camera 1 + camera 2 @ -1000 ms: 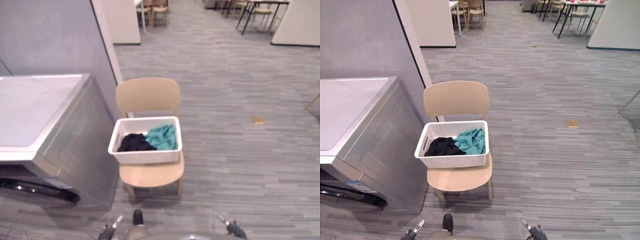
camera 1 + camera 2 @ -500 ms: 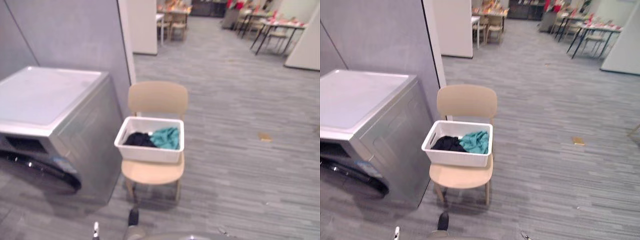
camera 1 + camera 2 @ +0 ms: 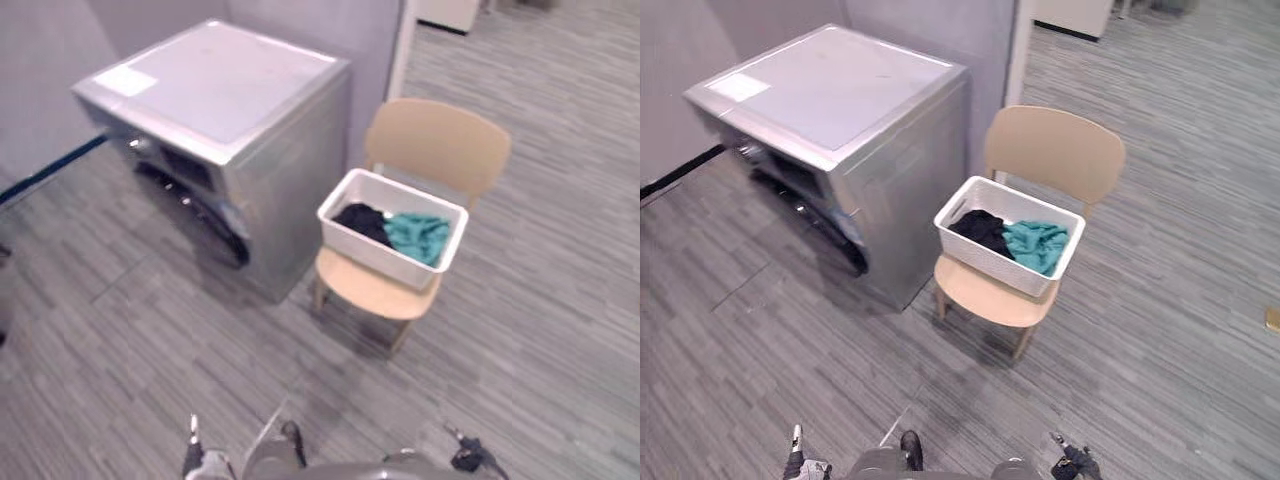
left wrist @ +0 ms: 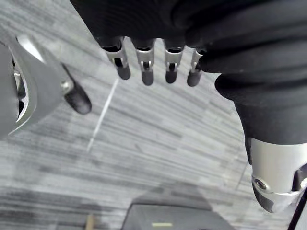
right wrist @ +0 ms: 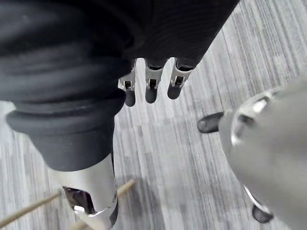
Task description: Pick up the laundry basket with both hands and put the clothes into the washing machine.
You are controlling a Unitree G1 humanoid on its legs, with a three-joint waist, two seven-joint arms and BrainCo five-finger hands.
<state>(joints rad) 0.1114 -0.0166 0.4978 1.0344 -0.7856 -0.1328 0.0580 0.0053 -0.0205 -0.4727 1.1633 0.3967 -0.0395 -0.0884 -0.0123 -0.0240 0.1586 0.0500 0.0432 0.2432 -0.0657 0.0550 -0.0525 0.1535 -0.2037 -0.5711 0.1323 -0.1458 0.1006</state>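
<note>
While your left hand (image 4: 145,67) and right hand (image 5: 150,87) are hanging low, fingers loose and holding nothing, the basket (image 3: 985,258) of clothes (image 3: 1033,245) is sitting on the chair (image 3: 1055,150), just right of the washing machine (image 3: 830,95) and well ahead. You should be stepping closer, squaring up, and reaching for both short ends evenly.

The laundry basket (image 3: 987,260) hid most of the chair (image 3: 1055,150) seat beneath it; beside it, the washing machine (image 3: 830,100) front was too dark to read.
</note>
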